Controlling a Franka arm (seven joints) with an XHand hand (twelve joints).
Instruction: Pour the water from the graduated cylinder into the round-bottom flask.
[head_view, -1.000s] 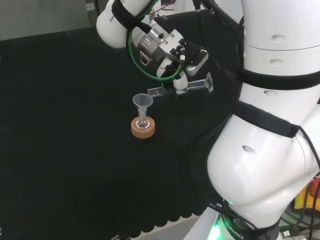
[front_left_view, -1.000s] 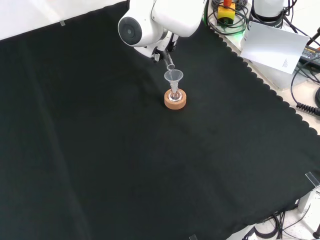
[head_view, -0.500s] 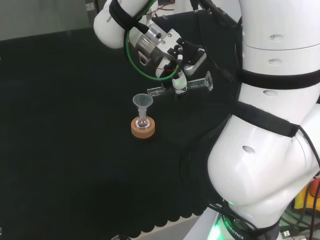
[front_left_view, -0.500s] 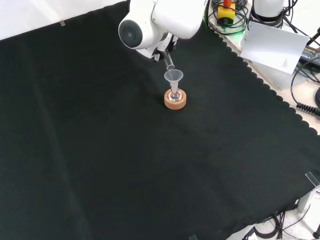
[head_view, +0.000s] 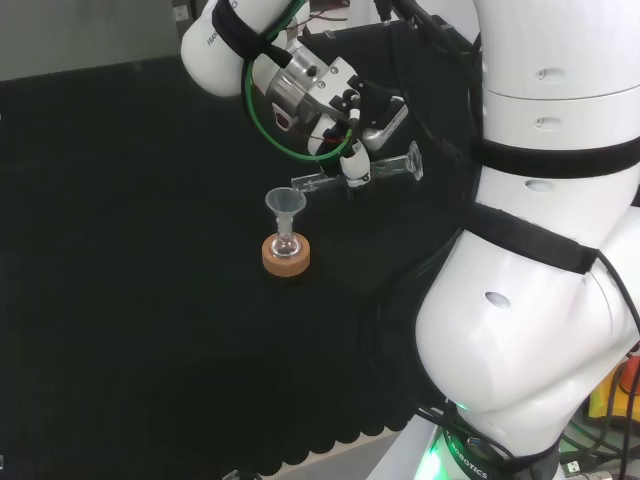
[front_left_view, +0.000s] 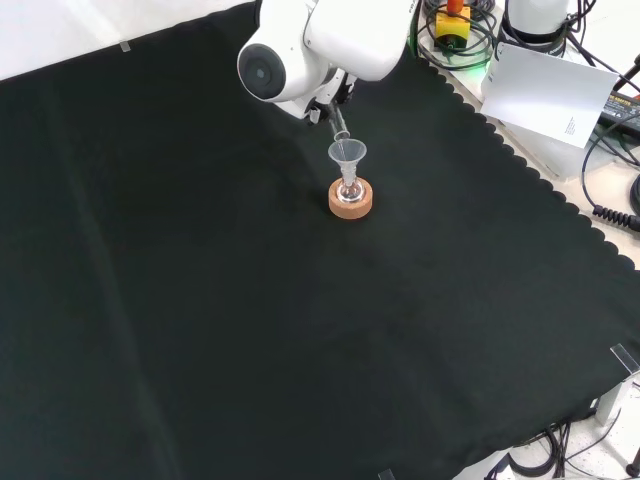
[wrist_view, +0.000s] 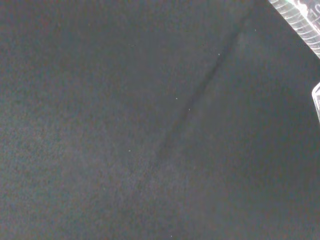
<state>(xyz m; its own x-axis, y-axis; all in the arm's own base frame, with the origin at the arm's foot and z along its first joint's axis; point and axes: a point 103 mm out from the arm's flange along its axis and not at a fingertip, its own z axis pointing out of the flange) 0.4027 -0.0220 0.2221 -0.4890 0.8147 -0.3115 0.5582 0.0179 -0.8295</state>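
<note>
A clear graduated cylinder (head_view: 355, 174) lies almost level in the air, and my hand (head_view: 357, 166) is curled round its middle. In the head view its mouth points left, just above and right of a clear funnel (head_view: 285, 203). The funnel stands in the neck of a small round-bottom flask (head_view: 286, 242), which sits in a cork ring (head_view: 286, 258). From the front, the cylinder's mouth (front_left_view: 340, 128) hangs over the far rim of the funnel (front_left_view: 347, 152), above the flask (front_left_view: 349, 189) and cork ring (front_left_view: 350, 203). The wrist view catches a stretch of the cylinder (wrist_view: 301, 21) over black cloth.
My own white arm links (head_view: 540, 250) take up the right of the head view, and one link (front_left_view: 300, 45) stands before the hand in the front view. The cloth's scalloped edge (front_left_view: 520, 160) runs past a white sheet (front_left_view: 555, 90) and cables at the front view's upper right.
In the head view the hand has shifted slightly left and turned, carrying the cylinder with it. The cylinder's mouth still sits over the funnel. The flask and ring have not moved.
</note>
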